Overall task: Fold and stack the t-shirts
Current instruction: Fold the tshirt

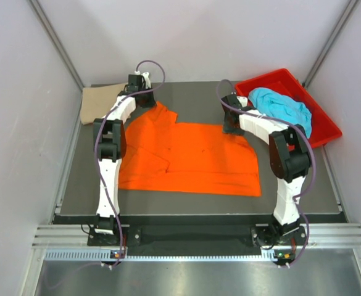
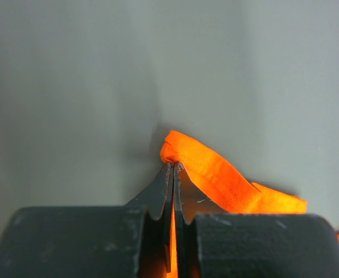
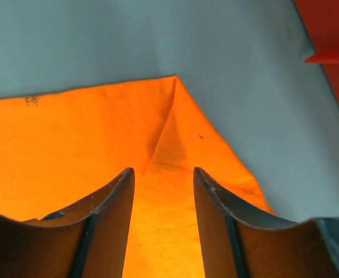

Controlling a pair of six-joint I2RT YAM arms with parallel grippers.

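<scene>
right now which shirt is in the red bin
The turquoise t-shirt, bunched inside the bin; the orange t-shirt lies spread on the table, the tan t-shirt far left.

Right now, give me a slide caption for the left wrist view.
Left gripper shut on a folded edge of the orange t-shirt.

Pretty clearly a robotics lab cell, not a home. The left arm (image 1: pixel 109 145) and right arm (image 1: pixel 285 154) are bolted to an aluminium rail (image 1: pixel 57 237) at the near edge of a dark counter (image 1: pixel 303 182). It's all boxed in by plain grey panels (image 1: pixel 20 92) on metal struts (image 1: pixel 55 40).
</scene>
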